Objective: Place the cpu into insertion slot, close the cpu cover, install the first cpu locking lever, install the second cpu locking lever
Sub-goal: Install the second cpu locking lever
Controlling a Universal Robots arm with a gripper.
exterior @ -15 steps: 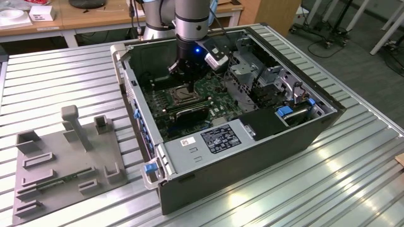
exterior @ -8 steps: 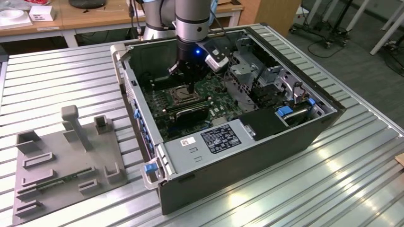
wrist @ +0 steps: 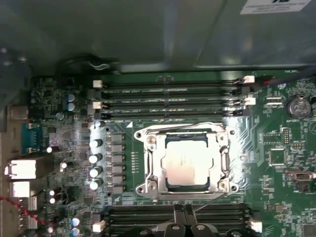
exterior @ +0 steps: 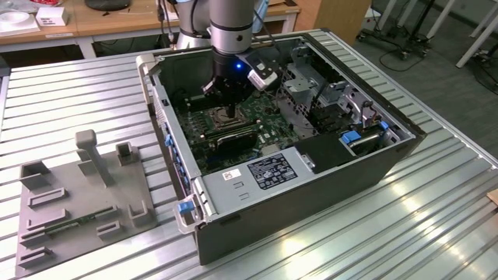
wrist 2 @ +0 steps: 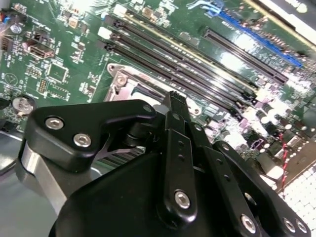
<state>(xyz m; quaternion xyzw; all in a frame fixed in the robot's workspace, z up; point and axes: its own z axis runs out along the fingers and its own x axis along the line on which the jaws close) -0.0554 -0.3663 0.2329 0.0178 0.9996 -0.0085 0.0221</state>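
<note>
On the exterior view's left, a grey fixture [exterior: 78,207] lies on the ribbed metal desk [exterior: 389,233]. Right of it stands the open case [exterior: 288,146], with the arm [exterior: 231,29] reaching down into it and the claw [exterior: 225,108] low over the green board [exterior: 260,131], at the slot [exterior: 227,121].

In the first wrist view, the silvery cpu [wrist: 186,166] sits flat in the slot [wrist: 186,163], seen through the cut-out of the cover [wrist: 154,168], which lies closed over it. A thin lever [wrist: 170,128] runs along one side of the frame. The claw's black tips [wrist: 183,217] are close together just beside the socket, holding nothing. Long memory slots [wrist: 173,101] lie on the socket's far side.

In the second wrist view, the claw [wrist 2: 177,116] points at the socket frame [wrist 2: 129,86].
</note>
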